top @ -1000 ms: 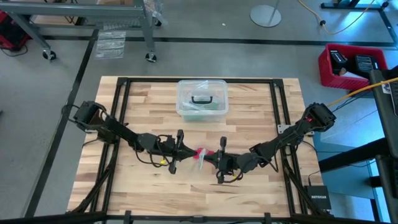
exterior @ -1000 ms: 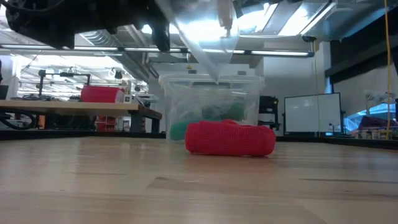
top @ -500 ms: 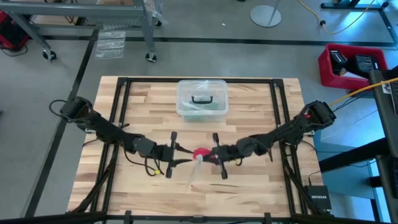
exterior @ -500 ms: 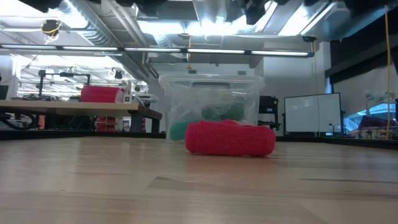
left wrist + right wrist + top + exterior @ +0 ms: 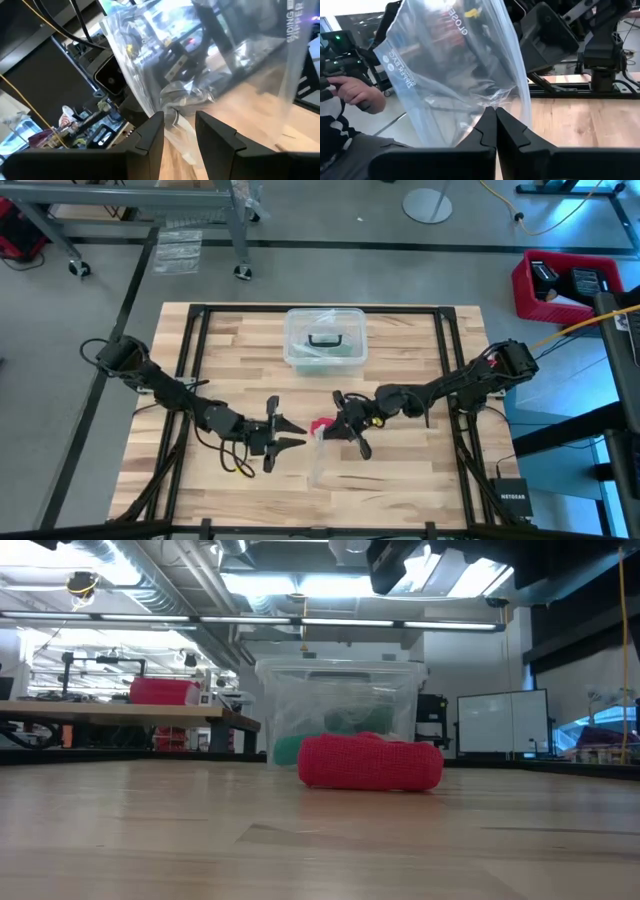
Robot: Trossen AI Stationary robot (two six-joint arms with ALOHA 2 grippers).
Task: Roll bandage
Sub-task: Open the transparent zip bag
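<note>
Here the right hand [image 5: 496, 122], pinched on a crinkly clear bag [image 5: 455, 65], hangs beside the soft red bandage [image 5: 370, 762]; left hand [image 5: 180, 132] parted, empty.

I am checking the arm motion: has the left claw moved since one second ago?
Yes. In the high view the left claw has drawn back from the bandage, farther from the clear box.

Bandage [image 5: 322, 424] on worktop [image 5: 410, 480], between my left end effector [image 5: 298, 435] and right end effector [image 5: 328, 431]. Bag [image 5: 318, 458] hangs from right one. Box [image 5: 324, 338] behind bandage.
</note>
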